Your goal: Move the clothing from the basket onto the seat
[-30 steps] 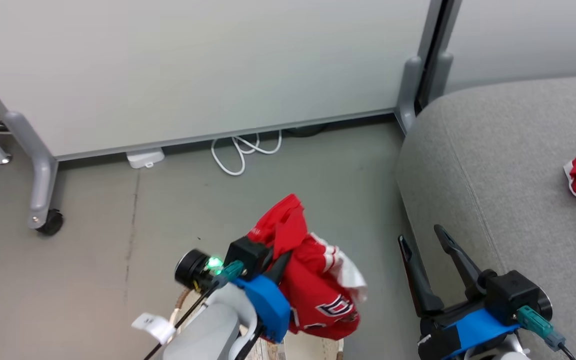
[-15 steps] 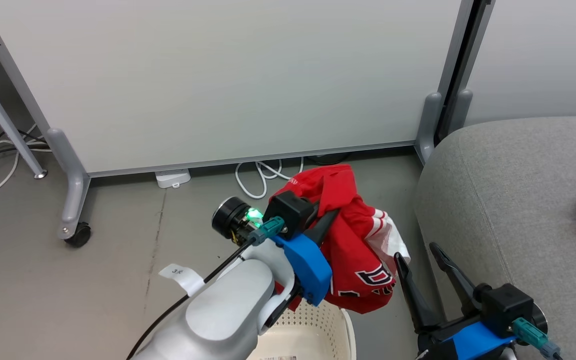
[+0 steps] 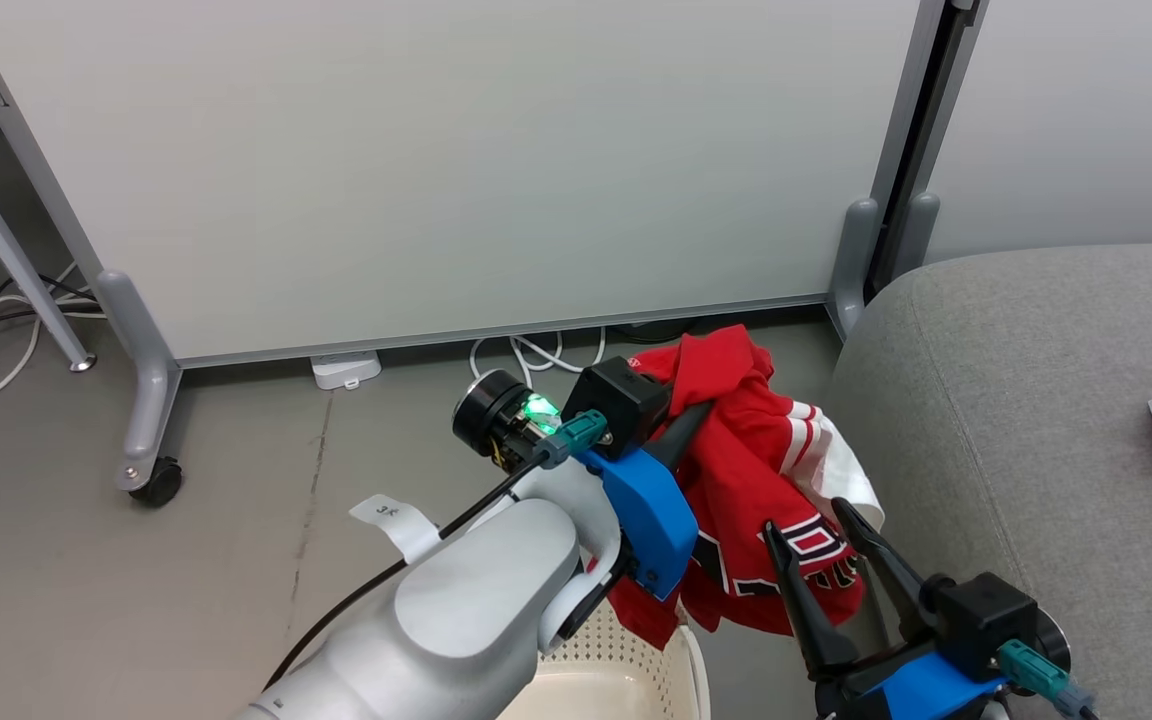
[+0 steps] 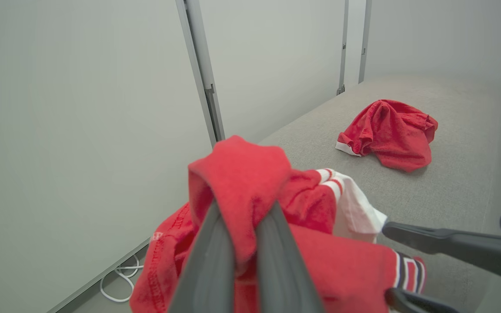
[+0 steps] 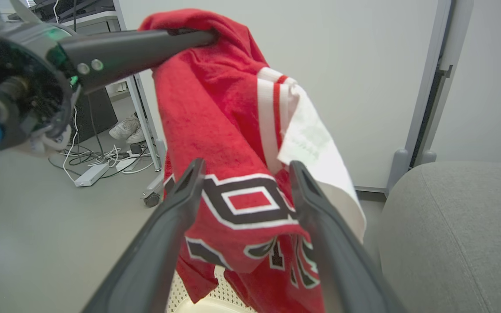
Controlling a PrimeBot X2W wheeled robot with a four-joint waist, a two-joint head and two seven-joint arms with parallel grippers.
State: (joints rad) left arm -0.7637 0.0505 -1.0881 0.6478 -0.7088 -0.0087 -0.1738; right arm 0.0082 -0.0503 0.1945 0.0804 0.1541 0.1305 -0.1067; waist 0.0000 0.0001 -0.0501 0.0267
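The fingers [image 4: 209, 265] of my left gripper [image 4: 244, 206] are clamped together on a fold of the red garment [image 4: 242, 174]. The fold bunches over their tips, and the rest of the cloth hangs below and to either side, clear of the floor. The fingers [image 5: 168, 226] of my right gripper [image 5: 246, 165] stand apart just beside it. The part with the black-and-white lettering hangs in the gap between them, and I cannot tell whether either finger touches the fabric. A white-striped edge and a white panel of the garment fall toward the seat's side.

Below the hanging cloth is the basket [image 3: 681, 660], its perforated cream wall near my left forearm. To my right is the seat [image 3: 1036, 400], its rounded grey edge close to the garment but apart from it. A second red garment [image 4: 389, 132] lies crumpled on the cushion, well away from both grippers. Beyond stands a pale partition panel [image 3: 436, 150], with white cable [image 3: 536, 350] looped on the floor at its foot.
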